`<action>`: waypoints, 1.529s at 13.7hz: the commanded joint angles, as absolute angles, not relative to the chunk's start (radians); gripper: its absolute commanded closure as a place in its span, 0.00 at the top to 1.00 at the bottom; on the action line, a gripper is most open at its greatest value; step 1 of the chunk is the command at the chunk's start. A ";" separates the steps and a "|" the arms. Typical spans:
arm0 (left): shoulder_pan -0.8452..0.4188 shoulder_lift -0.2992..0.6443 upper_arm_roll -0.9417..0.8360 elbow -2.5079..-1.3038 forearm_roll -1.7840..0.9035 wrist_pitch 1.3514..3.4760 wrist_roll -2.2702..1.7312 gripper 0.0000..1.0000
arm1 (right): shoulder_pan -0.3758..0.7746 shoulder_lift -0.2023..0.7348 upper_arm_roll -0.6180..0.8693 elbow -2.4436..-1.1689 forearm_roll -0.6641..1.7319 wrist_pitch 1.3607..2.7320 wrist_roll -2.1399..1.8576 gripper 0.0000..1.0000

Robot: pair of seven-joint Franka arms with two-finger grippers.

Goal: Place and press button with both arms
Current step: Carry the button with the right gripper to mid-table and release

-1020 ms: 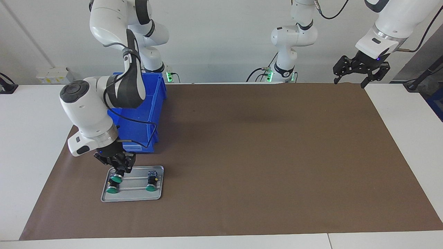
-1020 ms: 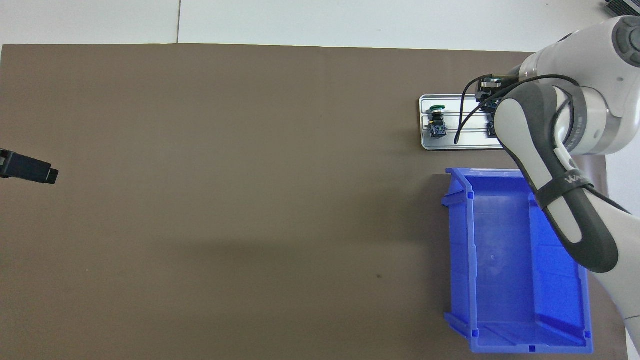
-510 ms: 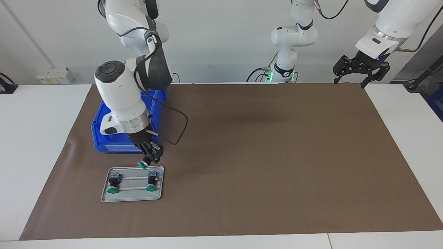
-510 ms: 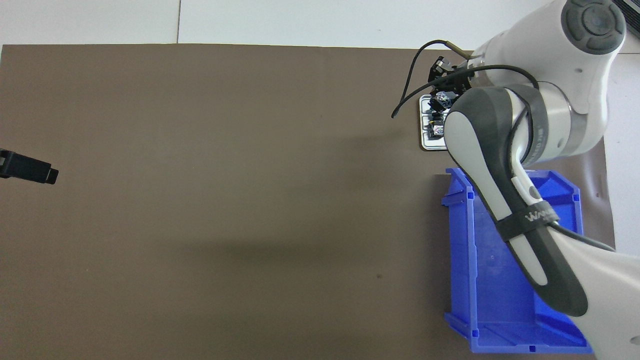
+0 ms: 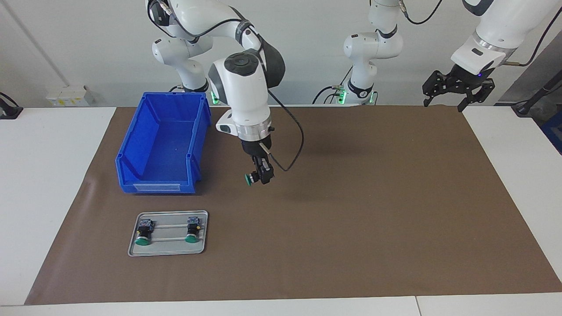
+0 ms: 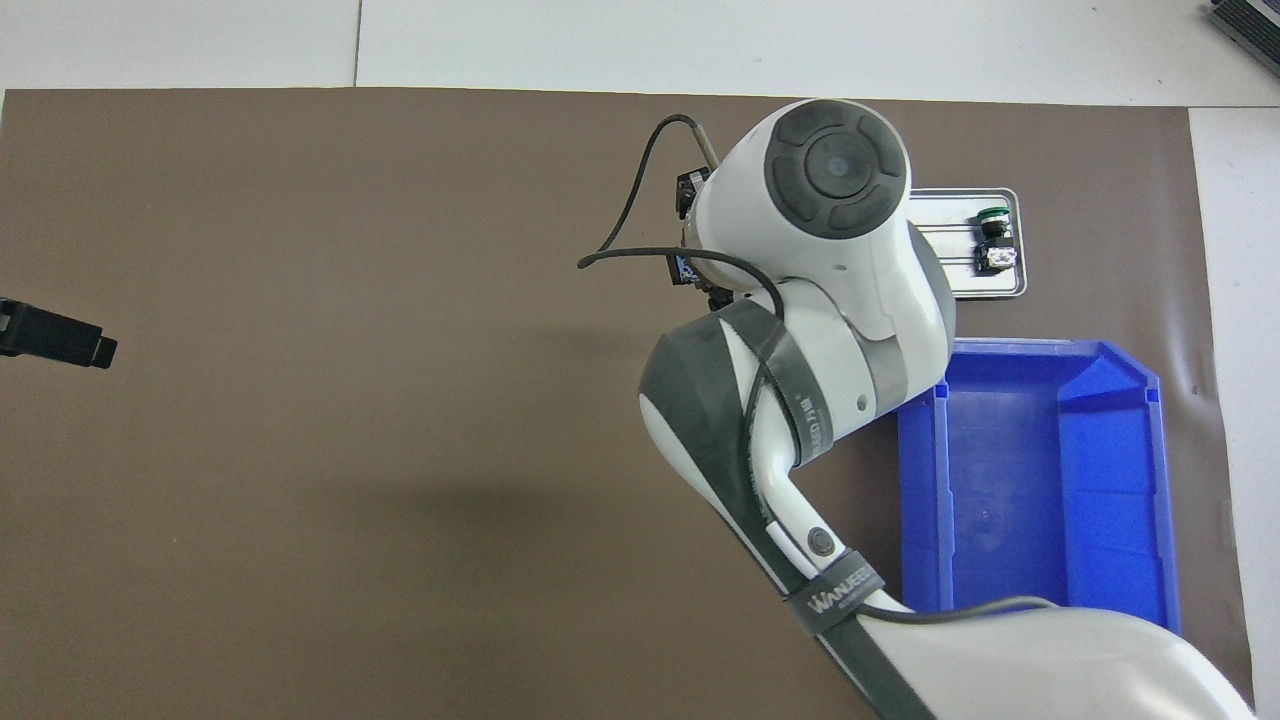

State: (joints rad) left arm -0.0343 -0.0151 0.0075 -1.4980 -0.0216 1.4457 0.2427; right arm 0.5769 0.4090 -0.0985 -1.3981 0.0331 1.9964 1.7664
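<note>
You have three buttons: two on the tray (image 5: 167, 248), one button (image 5: 250, 177) clamped in the right gripper (image 5: 260, 174). The blue bin (image 5: 153, 175) holds nothing; the left gripper (image 5: 456, 90) waits, jaws apart.

A white table (image 5: 48, 175) is carrying a brown mat (image 5: 351, 219) that is covering most of its top, leaving white margins showing at both ends. A blue bin (image 5: 162, 145) is sitting open on the mat toward the right arm's end. A shallow metal tray (image 5: 169, 248) is lying flat on the mat close by, farther from the robots than the bin. A small white box (image 5: 68, 95) is behind the table edge near the wall.
</note>
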 commanded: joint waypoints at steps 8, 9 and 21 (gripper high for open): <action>-0.035 -0.043 0.011 -1.532 -0.011 1.465 0.249 1.00 | 0.762 0.612 -0.100 -1.385 -0.100 2.158 2.366 0.00; -0.035 -0.043 0.011 -1.532 -0.011 1.465 0.249 1.00 | 0.773 0.630 -0.100 -1.385 -0.101 2.170 2.385 0.00; -0.035 -0.043 0.011 -1.532 -0.011 1.465 0.249 1.00 | 0.824 0.627 -0.092 -1.525 -0.107 2.329 2.336 0.00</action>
